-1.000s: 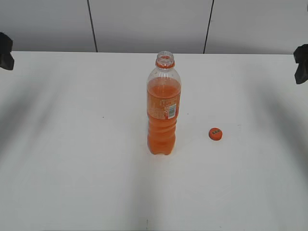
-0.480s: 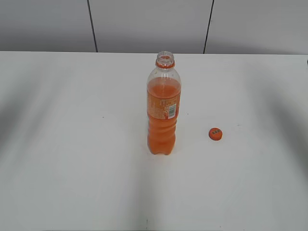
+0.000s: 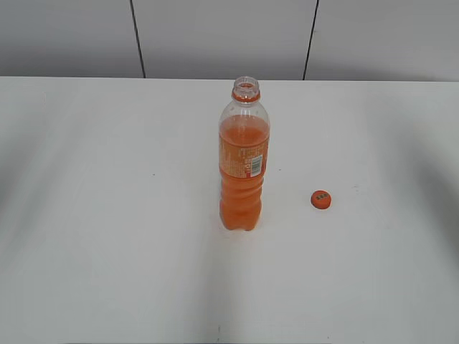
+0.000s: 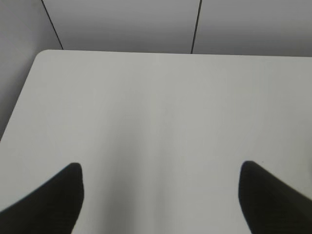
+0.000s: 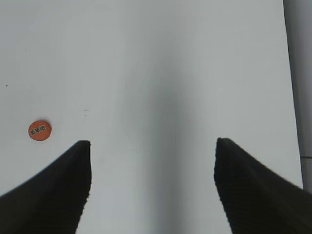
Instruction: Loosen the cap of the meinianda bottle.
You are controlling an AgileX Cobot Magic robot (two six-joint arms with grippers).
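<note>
The meinianda bottle (image 3: pixel 244 161) stands upright in the middle of the white table (image 3: pixel 107 215), its mouth open with no cap on it. The orange cap (image 3: pixel 320 199) lies flat on the table to the right of the bottle, and also shows in the right wrist view (image 5: pixel 39 130). Neither gripper shows in the exterior view. My left gripper (image 4: pixel 161 168) is open and empty over bare table near the far left corner. My right gripper (image 5: pixel 153 144) is open and empty, with the cap off to its left.
Grey wall panels (image 3: pixel 222 36) run behind the table's far edge. The table's rounded far left corner (image 4: pixel 41 54) shows in the left wrist view, and its right edge (image 5: pixel 291 87) in the right wrist view.
Both grippers, seen at the left and right edges one second ago, have withdrawn out of the exterior view. The bottle and cap have not moved.
</note>
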